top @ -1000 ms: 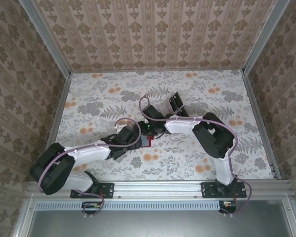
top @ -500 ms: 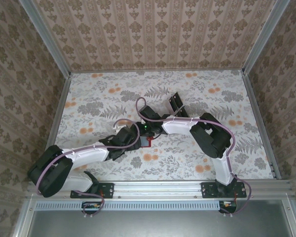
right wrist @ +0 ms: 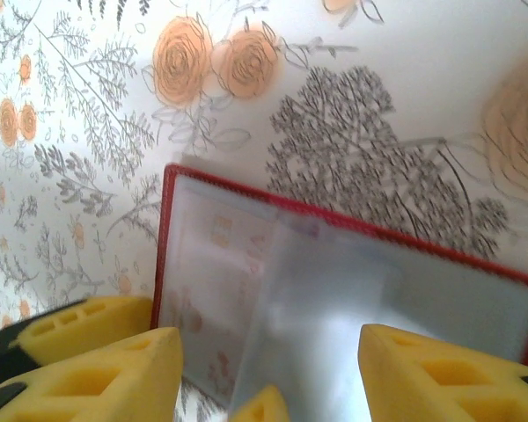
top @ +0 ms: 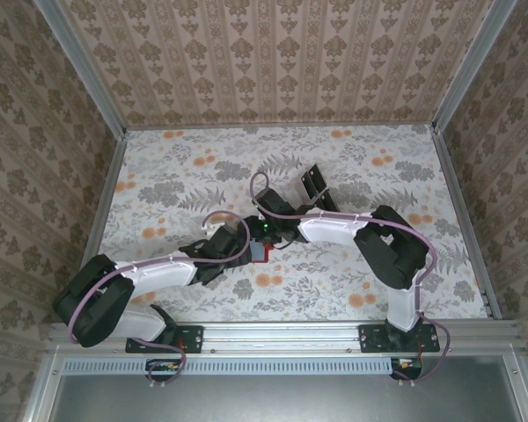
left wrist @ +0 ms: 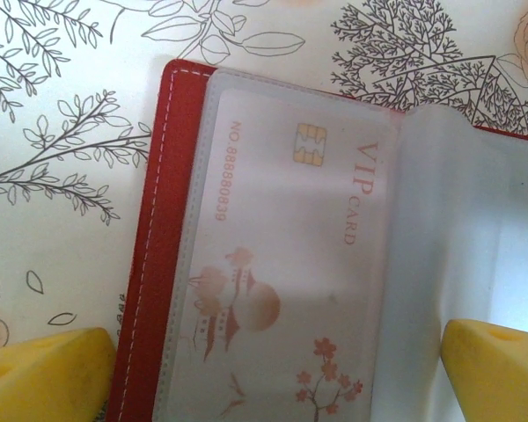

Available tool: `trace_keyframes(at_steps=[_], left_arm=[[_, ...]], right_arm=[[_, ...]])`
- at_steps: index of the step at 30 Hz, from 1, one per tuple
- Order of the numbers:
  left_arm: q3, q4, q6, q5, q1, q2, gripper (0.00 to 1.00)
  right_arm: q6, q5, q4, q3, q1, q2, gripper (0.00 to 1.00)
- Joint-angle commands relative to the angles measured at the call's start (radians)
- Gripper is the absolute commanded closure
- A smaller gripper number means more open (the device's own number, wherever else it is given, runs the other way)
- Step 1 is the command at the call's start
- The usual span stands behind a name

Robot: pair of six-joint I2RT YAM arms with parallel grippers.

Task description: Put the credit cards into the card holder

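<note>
Top view, out from near edge of tabletop: both arms bent inward, meeting about midway between left and right edges, somewhat nearer near edge than far. Left claw and right claw close together over card holder. Holder just a small red patch from here, lying on tabletop. Farther toward far edge, well apart: dark tray-like thing.

Left wrist view, detail lost from above: left claw spread to its widest, gripping nothing, yellow fingertips straddling the opened holder. Pinkish VIP credit card already inside clear sleeve against red cover. Second sleeve page lifted just beside it.

Right wrist view: right claw about half spread, nothing clamped. Loose sleeve page rising between its fingers; touching or not, cannot tell.
</note>
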Motion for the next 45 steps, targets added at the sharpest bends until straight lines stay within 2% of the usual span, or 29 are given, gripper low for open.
trace_keyframes(at_steps=[1,12,34,39,45], left_arm=[[-0.074,-0.096,-0.040,0.008,0.025,0.052,0.00],[-0.078,-0.088,-0.037,0.011,0.027,0.042,0.00],[-0.080,-0.093,-0.024,0.016,0.029,0.005,0.00],[-0.083,-0.104,-0.008,0.012,0.035,-0.057,0.00],[-0.099,-0.154,-0.002,-0.011,0.047,-0.218,0.00]], right_arm=[[0.030,0.038,-0.024,-0.027,0.003,-0.015,0.43],[0.039,0.023,0.009,-0.010,-0.008,0.066,0.43],[0.140,-0.146,0.216,-0.026,-0.032,0.138,0.44],[0.154,-0.165,0.230,-0.025,-0.032,0.137,0.43],[0.157,-0.173,0.223,-0.003,-0.028,0.136,0.44]])
